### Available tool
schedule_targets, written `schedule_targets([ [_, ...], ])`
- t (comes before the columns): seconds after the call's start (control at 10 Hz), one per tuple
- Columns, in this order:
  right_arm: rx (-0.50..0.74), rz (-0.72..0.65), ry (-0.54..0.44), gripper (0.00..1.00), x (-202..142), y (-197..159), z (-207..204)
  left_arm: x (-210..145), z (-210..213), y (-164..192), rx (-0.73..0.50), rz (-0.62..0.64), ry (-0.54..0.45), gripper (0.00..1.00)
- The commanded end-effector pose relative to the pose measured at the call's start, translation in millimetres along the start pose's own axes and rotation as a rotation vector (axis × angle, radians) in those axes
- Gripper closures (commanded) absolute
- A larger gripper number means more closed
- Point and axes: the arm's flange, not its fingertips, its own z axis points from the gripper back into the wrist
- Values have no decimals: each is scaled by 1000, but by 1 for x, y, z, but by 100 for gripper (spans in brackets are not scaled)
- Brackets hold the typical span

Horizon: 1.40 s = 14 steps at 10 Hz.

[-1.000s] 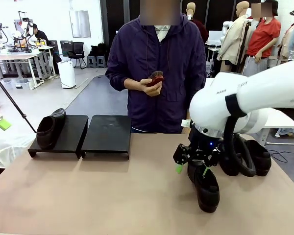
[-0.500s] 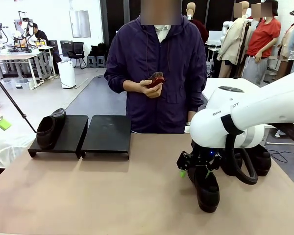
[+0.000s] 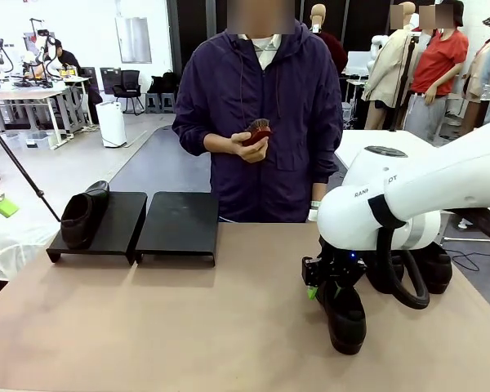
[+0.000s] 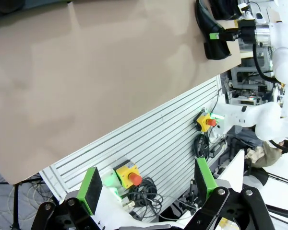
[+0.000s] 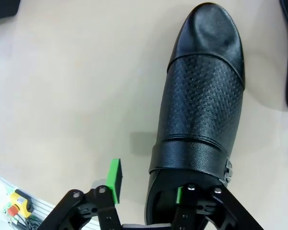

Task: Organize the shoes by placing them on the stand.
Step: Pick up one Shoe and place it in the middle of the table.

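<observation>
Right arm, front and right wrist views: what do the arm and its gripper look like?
The right arm has a rounded, glossy white shell with grey lettering and a black band. A thick black cable loops beneath it. The right gripper is black, with linked fingers tipped by bright green pads.

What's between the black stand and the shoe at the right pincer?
Only bare tabletop lies between the stand and that shoe, as the front view shows.
</observation>
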Motion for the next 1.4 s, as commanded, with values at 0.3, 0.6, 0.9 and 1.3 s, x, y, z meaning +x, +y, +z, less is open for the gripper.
schedule_targets([
  [0.3, -42, -31, -3, 100, 1, 5, -2, -1, 3, 1, -2, -2, 8, 0],
  [0.6, -50, -39, -30, 100, 1, 4, 9, -1, 3, 1, -2, -2, 8, 0],
  [0.9, -18, -163, -70, 100, -13, 22, 56, -1, 3, 1, -2, -2, 8, 0],
  [1.3, 73, -110, -102, 100, -52, 110, 79, -1, 3, 1, -2, -2, 8, 0],
])
